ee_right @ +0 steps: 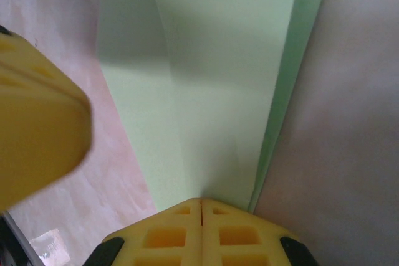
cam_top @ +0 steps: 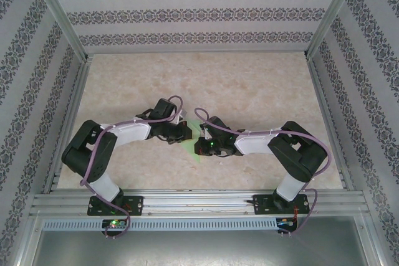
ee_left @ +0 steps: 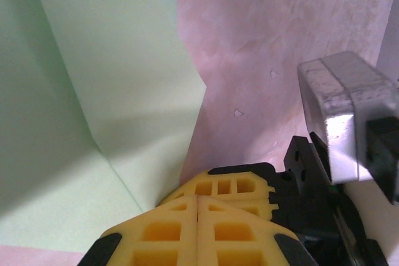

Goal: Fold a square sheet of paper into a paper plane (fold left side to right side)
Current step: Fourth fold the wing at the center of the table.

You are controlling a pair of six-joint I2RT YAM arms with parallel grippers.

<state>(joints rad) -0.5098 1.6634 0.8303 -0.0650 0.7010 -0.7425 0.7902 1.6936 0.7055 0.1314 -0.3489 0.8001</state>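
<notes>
In the top view, the arm bases (cam_top: pixel 115 205) are seen bolted to the aluminium rail (cam_top: pixel 199 199) at the near edge. The left arm (cam_top: pixel 103 147) and right arm (cam_top: pixel 290 151) are bent inward, and the green paper sheet (cam_top: pixel 192 144) is glimpsed between their wrists on the counter (cam_top: pixel 249 91).

In the left wrist view, the left jaws are closed, with the yellow fingers (ee_left: pixel 162 235) pressed together just beside the creased sheet (ee_left: pixel 93 91). A grey block (ee_left: pixel 336 116), possibly part of the other arm, is seen at right.

In the right wrist view, the right jaws are closed, their fingers (ee_right: pixel 168 238) met at the sheet's (ee_right: pixel 218 91) narrow near end. A blurred yellow shape (ee_right: pixel 37 116) is seen at left.
</notes>
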